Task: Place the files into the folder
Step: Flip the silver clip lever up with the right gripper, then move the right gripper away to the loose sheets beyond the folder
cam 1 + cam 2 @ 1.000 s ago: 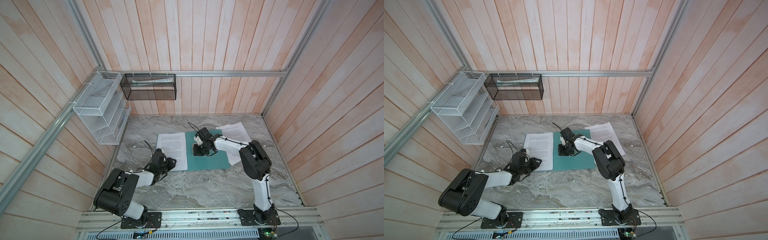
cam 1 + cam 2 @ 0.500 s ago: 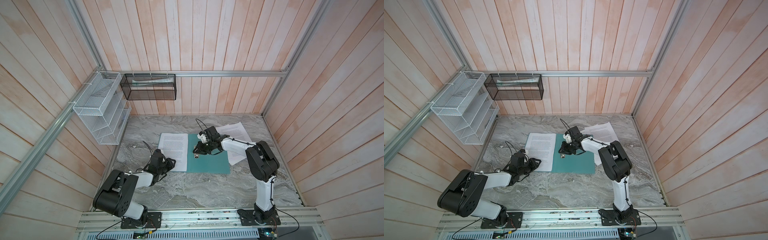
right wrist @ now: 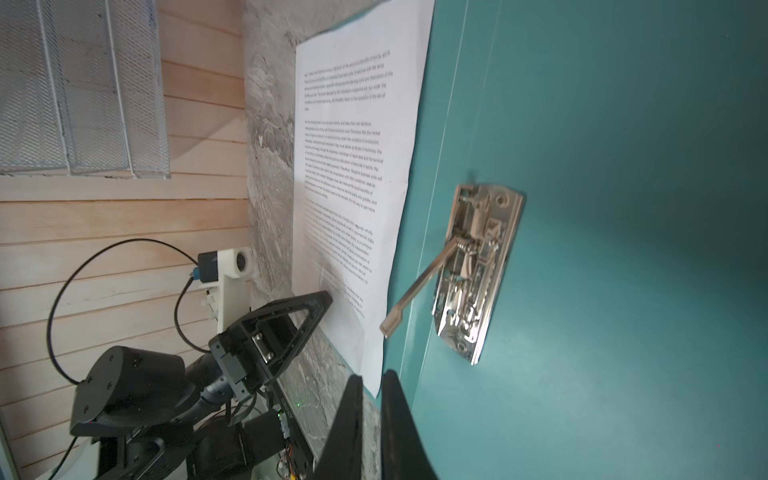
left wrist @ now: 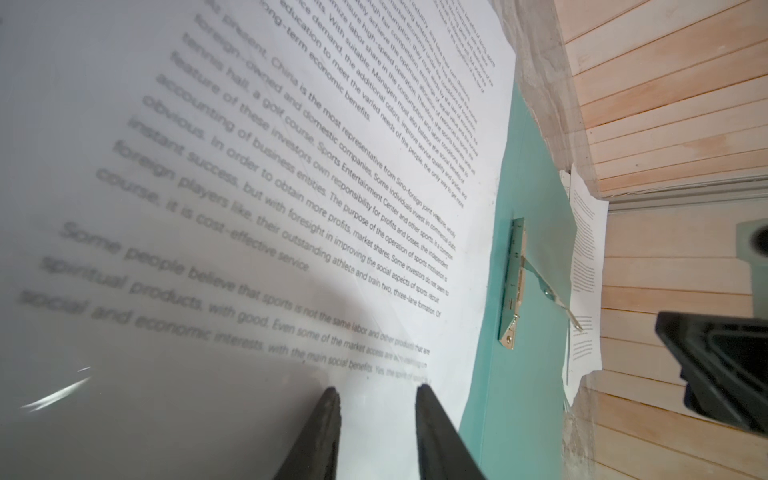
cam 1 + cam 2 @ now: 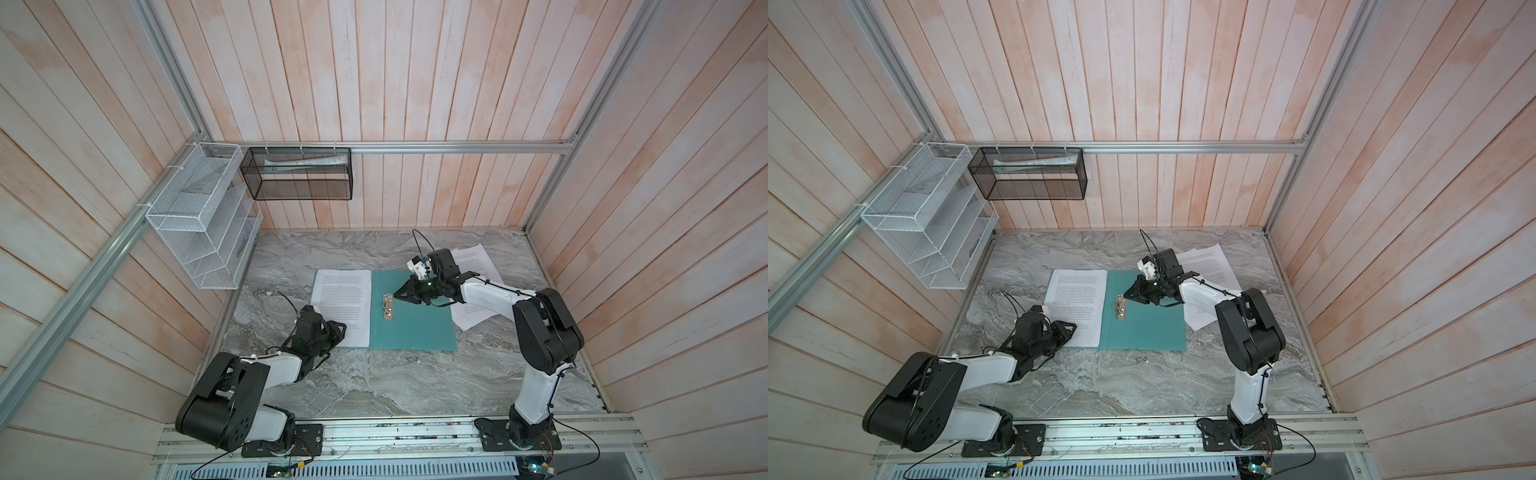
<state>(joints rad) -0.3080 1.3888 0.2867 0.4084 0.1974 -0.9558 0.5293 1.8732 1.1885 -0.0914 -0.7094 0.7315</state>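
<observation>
**L arm nearer: sheet (image 5: 343,295) lies just left of clip (image 5: 387,306)**

The folder (image 5: 415,328) lies open btwn the arms, lever (image 3: 419,286) up. The sheet's long axis runs parallel to the clip. L gripper (image 4: 377,388) is part-spread over the sheet's near edge, contact unclear. R gripper (image 5: 395,296) is pressed shut, empty, just right of the clip. The other sheets (image 5: 478,262) are half hidden under the R arm, count unclear.

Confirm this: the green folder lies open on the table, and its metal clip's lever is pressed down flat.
Not quite: the folder lies open on the table, but the clip lever stands raised, not flat. The right wrist view shows it.
</observation>
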